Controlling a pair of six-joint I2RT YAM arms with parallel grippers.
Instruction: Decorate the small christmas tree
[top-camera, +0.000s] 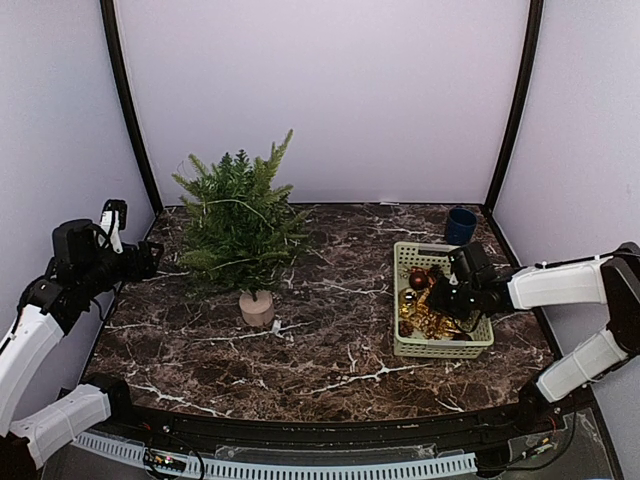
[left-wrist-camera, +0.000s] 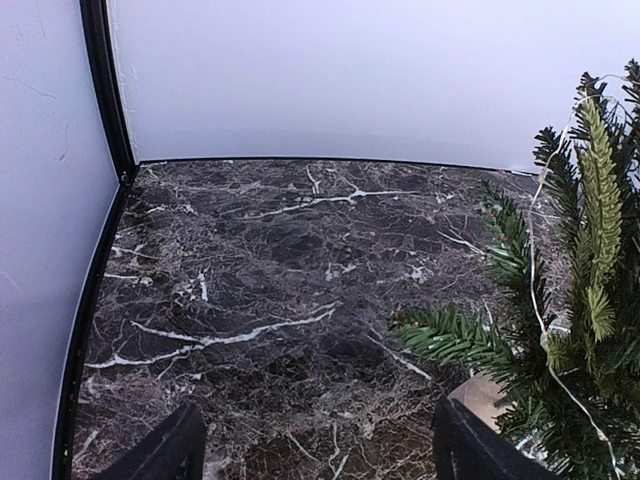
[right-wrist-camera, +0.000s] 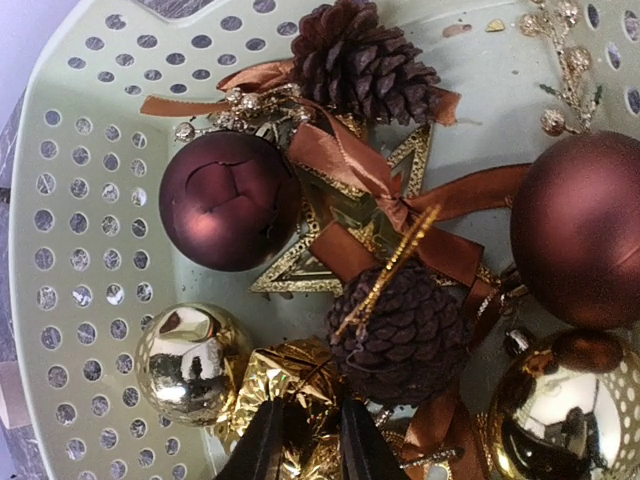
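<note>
The small christmas tree (top-camera: 240, 215) stands in its beige pot (top-camera: 257, 307) at the table's left middle; its branches (left-wrist-camera: 590, 300) and pot (left-wrist-camera: 490, 395) show at the right of the left wrist view. My left gripper (top-camera: 150, 258) is open and empty (left-wrist-camera: 320, 462), held left of the tree over bare marble. My right gripper (top-camera: 465, 300) is down inside the pale green basket (top-camera: 400, 300). Its fingers (right-wrist-camera: 312, 440) are closed narrowly on a crinkled gold foil ornament (right-wrist-camera: 290, 385), next to a dark pine cone (right-wrist-camera: 405, 335) with a gold cord.
The basket (right-wrist-camera: 80, 200) also holds a maroon ball (right-wrist-camera: 225, 200), a larger maroon ball (right-wrist-camera: 585, 230), shiny gold balls (right-wrist-camera: 190, 362), a gold star with brown ribbon (right-wrist-camera: 330, 240) and a second pine cone (right-wrist-camera: 360, 60). A blue cup (top-camera: 461, 225) stands behind the basket.
</note>
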